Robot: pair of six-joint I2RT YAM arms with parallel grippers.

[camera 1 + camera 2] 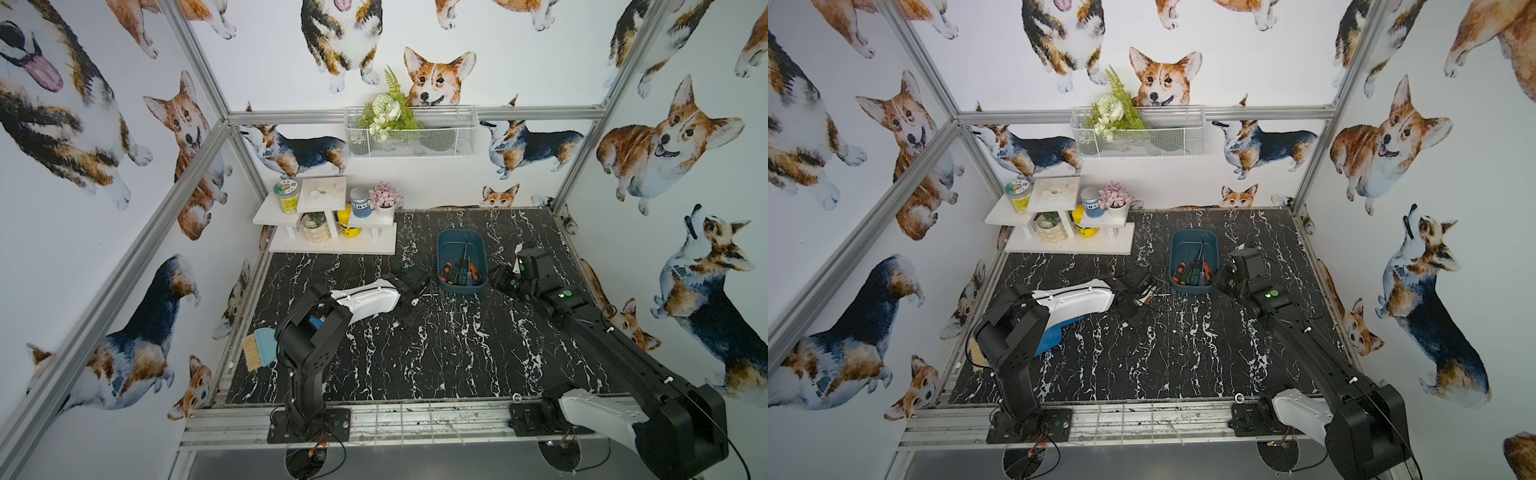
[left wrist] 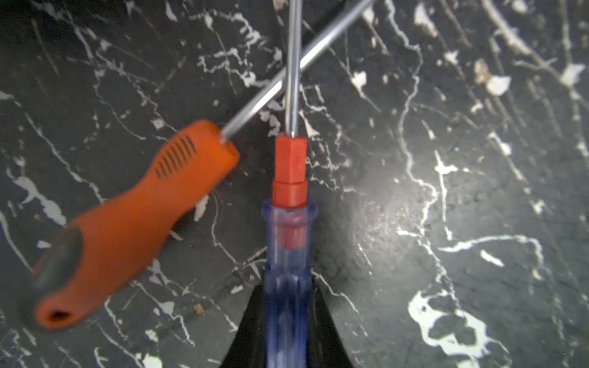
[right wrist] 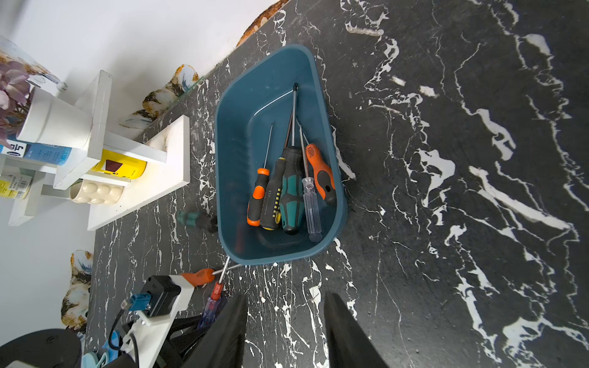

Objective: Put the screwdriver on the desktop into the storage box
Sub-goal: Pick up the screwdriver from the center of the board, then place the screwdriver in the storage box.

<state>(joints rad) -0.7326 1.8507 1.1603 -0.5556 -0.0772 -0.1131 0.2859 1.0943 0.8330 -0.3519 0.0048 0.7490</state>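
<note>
brush: blue brush point(image 1: 259, 345) with tan bristles lying on the desktop point(image 1: 415, 353) by the left arm's base, nearest the camera

left gripper: left gripper point(image 2: 287, 286) is clamped tight on the blue-handled screwdriver point(image 2: 288, 216), both black fingers point(image 2: 251, 318) pinching the see-through handle

held one: red collar, shaft pointing away from the wrist and crossing over the other shaft; can't tell if it's off the desktop

neighbour: orange screwdriver point(image 2: 137, 220) flat on the desktop just beside it, angled, nobody gripping it

right gripper: right gripper point(image 3: 284, 298) has its jaws apart with nothing between them, hanging near the box's near end

storage box: storage box point(image 3: 237, 153) mid-desktop, 5 screwdrivers point(image 3: 290, 191) bunched inside, handles toward the arms

stray: green-handled screwdriver point(image 3: 194, 220) on the desktop right by the box's outer wall

back: white shelf point(image 1: 332, 245) with jars and pots, wire basket point(image 1: 411, 137) with flowers up on the wall
</note>
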